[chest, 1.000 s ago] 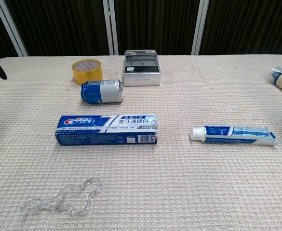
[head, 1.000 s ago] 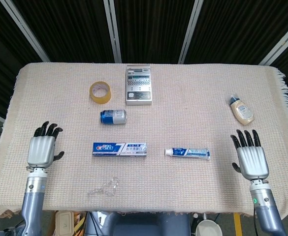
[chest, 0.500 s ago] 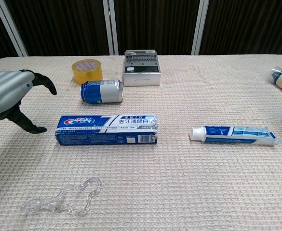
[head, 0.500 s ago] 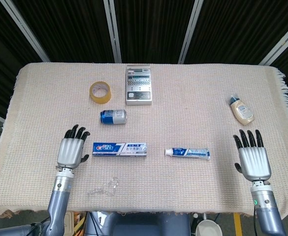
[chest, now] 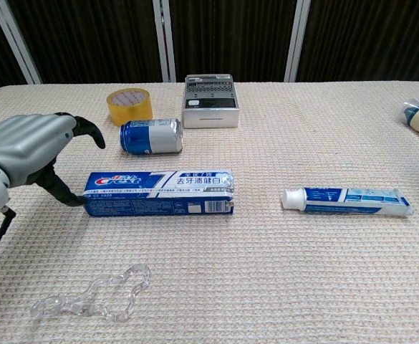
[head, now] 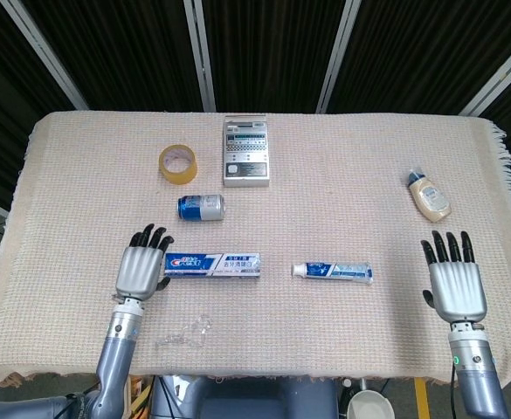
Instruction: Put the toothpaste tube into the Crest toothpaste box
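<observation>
With the left hand (chest: 24, 147) being held spread and empty at the left end of the box (chest: 159, 193) at frame centre, the box is being risked a shove toward the tube (chest: 347, 200), lying centre-right, while the empty right hand (head: 454, 285) is being kept wide.

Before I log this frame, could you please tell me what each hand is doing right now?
Left hand: open, holding nothing, at the Crest box end.
Right hand: open, empty.
</observation>
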You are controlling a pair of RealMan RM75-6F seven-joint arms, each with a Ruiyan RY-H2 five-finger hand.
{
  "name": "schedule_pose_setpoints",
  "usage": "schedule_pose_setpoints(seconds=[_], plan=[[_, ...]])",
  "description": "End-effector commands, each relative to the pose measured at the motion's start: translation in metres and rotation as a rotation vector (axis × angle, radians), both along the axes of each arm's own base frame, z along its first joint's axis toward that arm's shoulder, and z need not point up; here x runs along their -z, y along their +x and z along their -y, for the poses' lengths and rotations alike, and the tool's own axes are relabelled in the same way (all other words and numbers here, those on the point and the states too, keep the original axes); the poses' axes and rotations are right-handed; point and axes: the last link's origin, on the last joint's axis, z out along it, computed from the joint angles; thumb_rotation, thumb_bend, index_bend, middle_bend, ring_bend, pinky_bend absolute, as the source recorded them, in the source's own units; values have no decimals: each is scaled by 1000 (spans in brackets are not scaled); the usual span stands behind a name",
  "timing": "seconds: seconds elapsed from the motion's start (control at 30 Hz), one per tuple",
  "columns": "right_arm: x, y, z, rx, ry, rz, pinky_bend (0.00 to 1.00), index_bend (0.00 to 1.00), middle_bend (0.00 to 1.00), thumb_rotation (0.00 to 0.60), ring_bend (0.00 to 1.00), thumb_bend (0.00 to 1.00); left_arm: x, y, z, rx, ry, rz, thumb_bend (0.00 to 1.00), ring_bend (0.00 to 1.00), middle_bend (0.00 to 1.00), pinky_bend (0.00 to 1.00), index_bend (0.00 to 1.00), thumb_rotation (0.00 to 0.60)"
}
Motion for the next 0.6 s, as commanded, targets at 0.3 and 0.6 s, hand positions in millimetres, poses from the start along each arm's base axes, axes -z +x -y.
schedule_pose_setpoints(seconds=[0.3,0.6], plan=[[-6,-3,1,9,-8,-26,0,185,120,600,94,176,22,12,-5,20,-27,-16,65,111,157,211,245,600],[-14,-9,-2,24,-17,-63,0,185,120,600,94,177,38,26,-5,38,-38,-40,67,111,209,211,264,600]])
